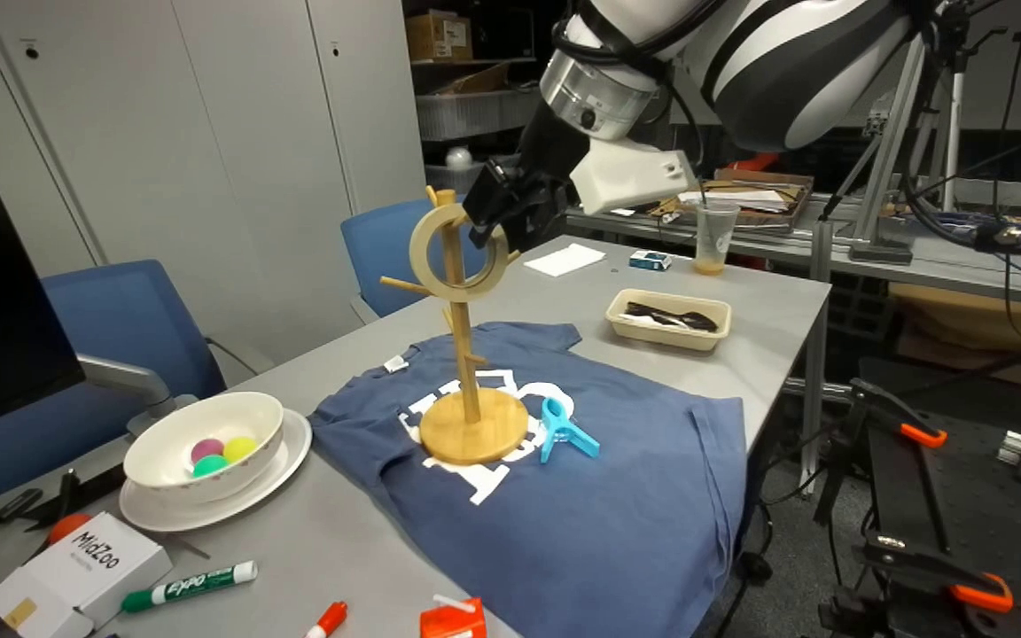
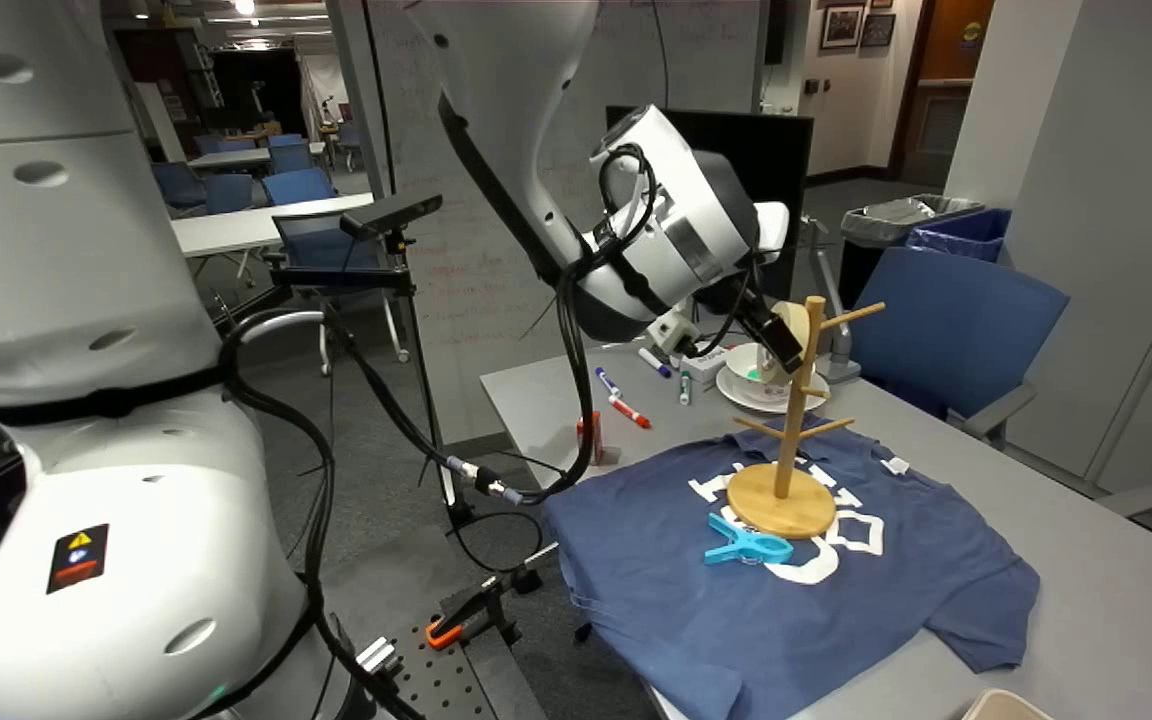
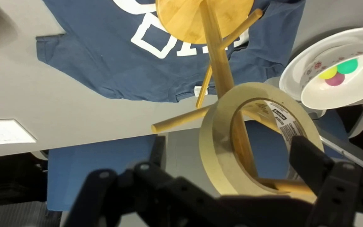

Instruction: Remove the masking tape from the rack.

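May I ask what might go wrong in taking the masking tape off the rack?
The masking tape hangs on a peg, so a crooked pull might tip the rack. Its round base stands on the T-shirt, which could slide. In the wrist view, the pole shows between the open fingers; closing might catch it.

Your rack (image 1: 464,354) is smooth wood with a faint sheen; the masking tape (image 3: 221,151) looks matt and papery. You have a smooth, plastic-looking clamp (image 1: 561,431), a T-shirt (image 1: 599,496) of matt, creased cloth, a glazed-looking bowl (image 1: 165,447), a smooth, dull worktop (image 1: 315,532) and a shiny metal arm collar (image 1: 604,89).
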